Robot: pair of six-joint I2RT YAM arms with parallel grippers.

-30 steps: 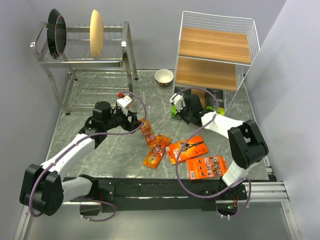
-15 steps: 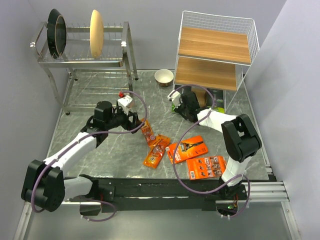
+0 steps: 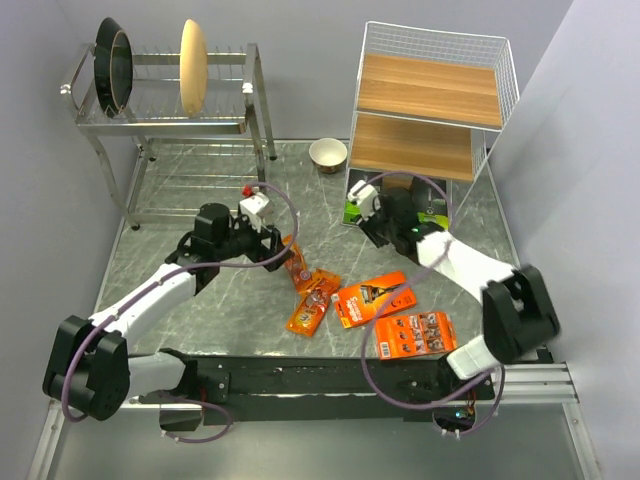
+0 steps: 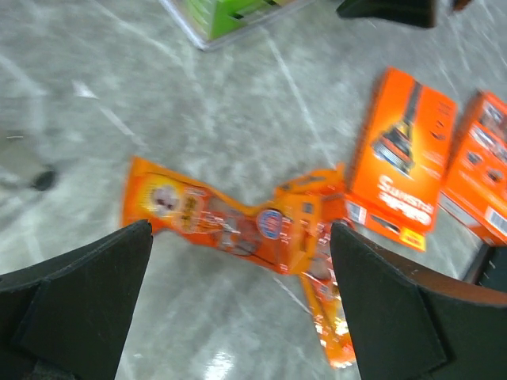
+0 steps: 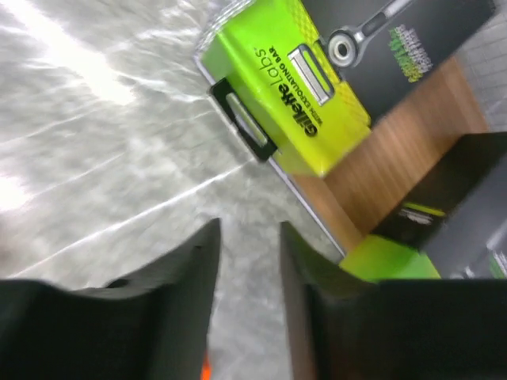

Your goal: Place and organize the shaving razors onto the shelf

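Two flat orange cards lie face up on the grey marbled table [image 3: 250,320], well in front of the shelf [image 3: 430,90]. The nearer card [image 3: 413,333] sits closest to the arm bases. The farther card [image 3: 375,298] lies just beside it at a slant, on the side toward the shelf.

Out from the shelf's front left corner, two narrow orange blister packs meet at one end. The nearer blister pack [image 3: 312,300] lies just left of the farther card. The farther blister pack [image 3: 296,263] angles away from it, farther to the left of the shelf.

The left gripper [image 4: 240,229] hangs over this farther pack with its fingers spread wide. It grasps nothing, and in the wrist view the pack lies flat on the table under the gap.

The right gripper [image 5: 249,229] is at the foot of the shelf. Its fingers are parted by a narrow gap with only table showing between them, so it is released and empty.

Just past its tips, the first dark grey box [image 5: 293,87] lies on the shelf's lowest board. Its lime-green end reaches the board's front edge, beside the left front corner. The second dark grey box [image 5: 455,182] rests beside it on the same board, also with a lime-green end facing outward.

A white bowl [image 3: 328,153] stands on the table just left of the shelf, toward the back. Well to the left of the shelf, a steel dish rack [image 3: 160,125] carries two dark plates [image 3: 112,65] and a pale plate [image 3: 192,68], all standing on edge.
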